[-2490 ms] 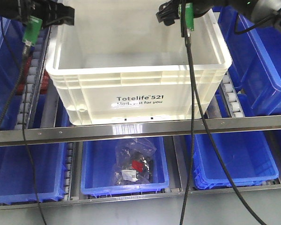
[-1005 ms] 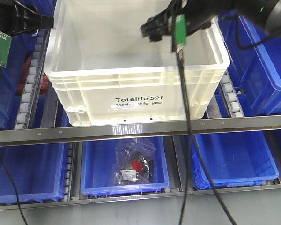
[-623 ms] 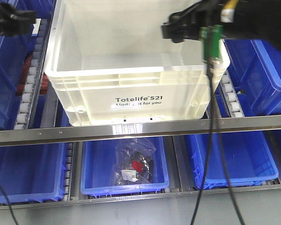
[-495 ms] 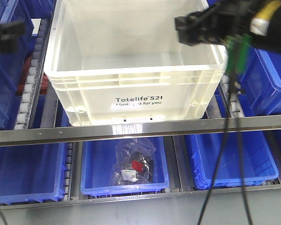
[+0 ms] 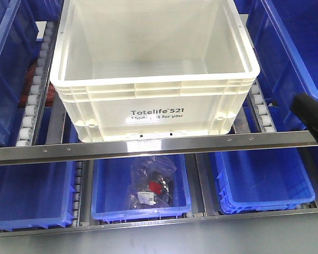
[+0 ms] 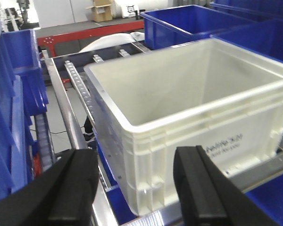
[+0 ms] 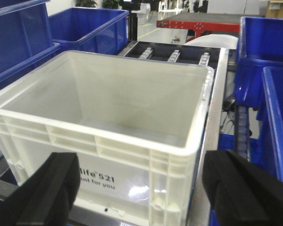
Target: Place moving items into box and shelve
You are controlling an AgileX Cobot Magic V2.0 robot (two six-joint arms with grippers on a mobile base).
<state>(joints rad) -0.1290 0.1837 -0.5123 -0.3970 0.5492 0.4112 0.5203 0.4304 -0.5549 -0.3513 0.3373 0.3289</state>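
White box (image 5: pixel 153 114) on shelf rack ahead of my left claw (image 6: pixel 134 188) and right claw (image 7: pixel 144 188), both spread, holding nothing. No moving items visible inside; shelving looks done.

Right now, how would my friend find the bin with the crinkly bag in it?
Find the big white crate on the upper shelf, behind the silver rail. Look straight down under it to the middle blue bin. Its neighbours on both sides look bare, but it holds a clear plastic bag with dark things and something red inside.
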